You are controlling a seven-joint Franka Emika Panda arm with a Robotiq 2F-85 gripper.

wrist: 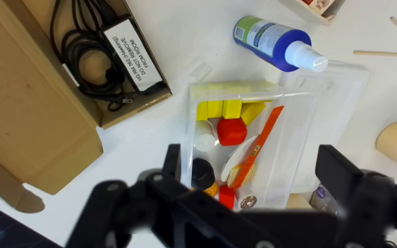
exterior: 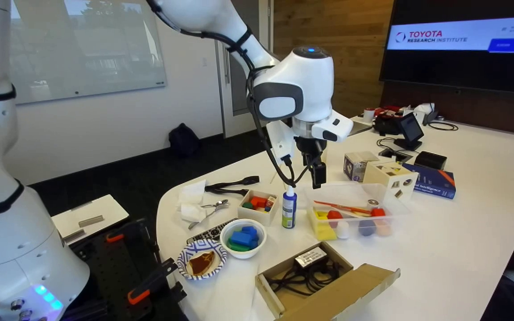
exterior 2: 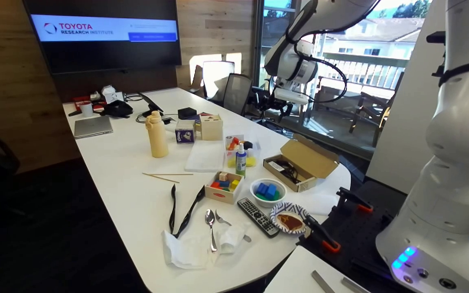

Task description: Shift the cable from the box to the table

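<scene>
A: Holding anything with that gripper?

B: Nope, nothing at all. Spread wide, with a big gap between the fingers. Hanging in midair over the clear bin with yellow blocks inside, going by the wrist view.

A: Any luck spotting the cable?

B: Yep. Down in the cardboard box, coiled in loose black loops beside an adapter brick with a white label. Readable too: "DO NOT REMOVE FROM ROOM", lol.

A: Open up top, at least?

B: Yeah, with the lid flap folded out. Sitting on the white table, near the bin and a blue spray bottle, visible in both exterior views.
</scene>
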